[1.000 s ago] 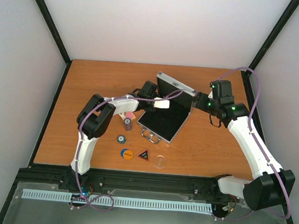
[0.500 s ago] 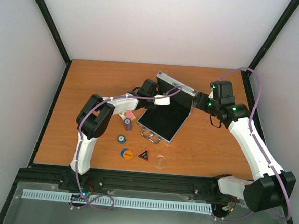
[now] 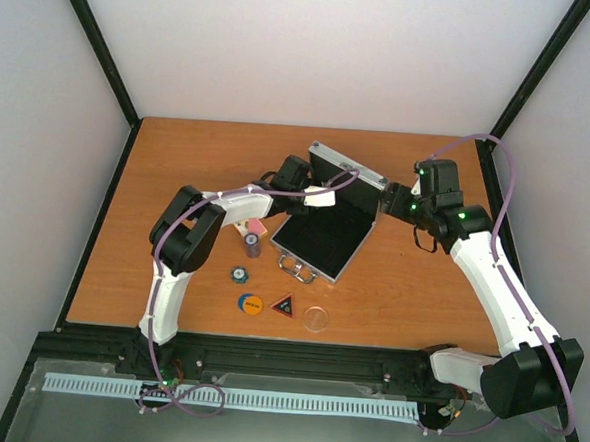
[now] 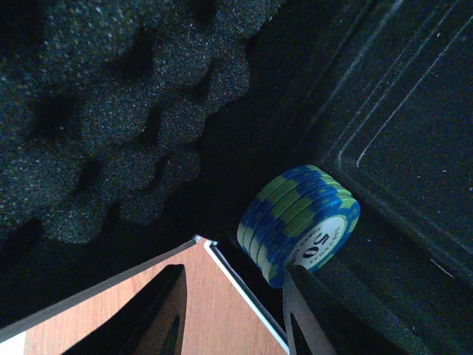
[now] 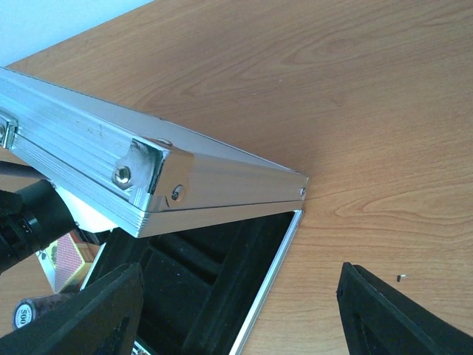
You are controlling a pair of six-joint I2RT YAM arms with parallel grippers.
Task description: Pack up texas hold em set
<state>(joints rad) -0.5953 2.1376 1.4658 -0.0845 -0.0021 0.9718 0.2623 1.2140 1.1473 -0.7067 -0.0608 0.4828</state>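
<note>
The left fingers (image 4: 304,318) are down inside the flat silver aluminium case (image 3: 346,168), which lies open in the middle of the orange-brown wooden bench (image 3: 178,164) with its lid raised at the far side. They stand a little apart with nothing between them. The short stack of blue-and-green poker chips (image 4: 299,222) sits on edge just beyond one finger, close to where the black moulded tray meets the dimpled black foam (image 4: 96,111) of the lid. The step in hand looks like letting this stack go, and it calls for a clean withdrawal: spread enough to clear the chips, then back straight out without brushing the stack, which looks ready to roll or fan out. The right fingers (image 5: 392,314) are spread wide and empty at the lid's outer corner. Whether they touch the lid I cannot tell, but a post that close should guard against it dropping. The pink-and-white card pack (image 3: 258,226), a dark chip stack (image 3: 250,244), a single chip (image 3: 239,274), the orange disc (image 3: 250,302), the black-and-red triangle (image 3: 284,305) and the clear disc (image 3: 316,318) lie on the bench, not yet packed.
</note>
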